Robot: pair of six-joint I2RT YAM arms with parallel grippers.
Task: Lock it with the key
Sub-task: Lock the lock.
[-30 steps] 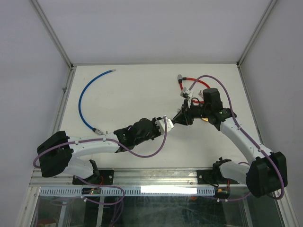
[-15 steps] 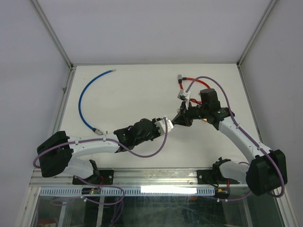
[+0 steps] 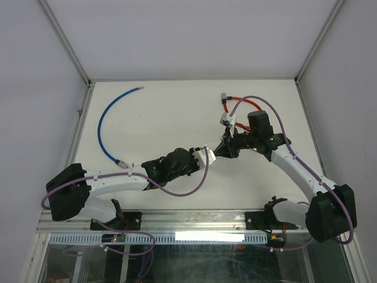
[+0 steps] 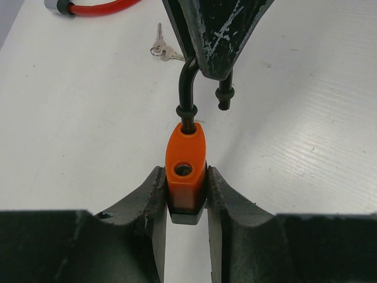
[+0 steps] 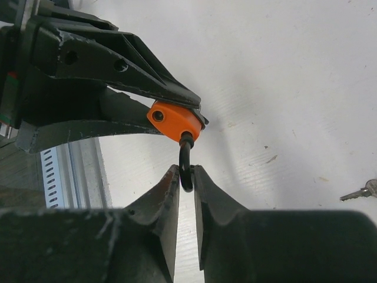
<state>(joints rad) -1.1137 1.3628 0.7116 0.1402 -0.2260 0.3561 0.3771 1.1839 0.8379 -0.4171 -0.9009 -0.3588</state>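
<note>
An orange padlock (image 4: pixel 186 162) is held off the table, my left gripper (image 4: pixel 186 178) shut on its body, one finger on each side. Its black shackle (image 4: pixel 187 88) stands open: one leg sits in the body, the free leg (image 4: pixel 224 97) hangs beside it. My right gripper (image 5: pixel 185 173) is shut on the shackle's bend (image 5: pixel 185 162), straight across from the left one. In the top view the two grippers (image 3: pixel 206 154) (image 3: pixel 224 147) meet at mid-table. The keys (image 4: pixel 162 50) (image 5: pixel 360 191) lie loose on the table beyond them.
A red cable (image 3: pixel 238 103) with silver ends lies behind the right arm. A blue cable (image 3: pixel 106 127) curves across the table's left side. White walls and metal rails border the table on three sides.
The right wrist has shifted slightly left, and its fingers have adjusted their hold on the shackle. The left arm and the padlock have stayed put.
</note>
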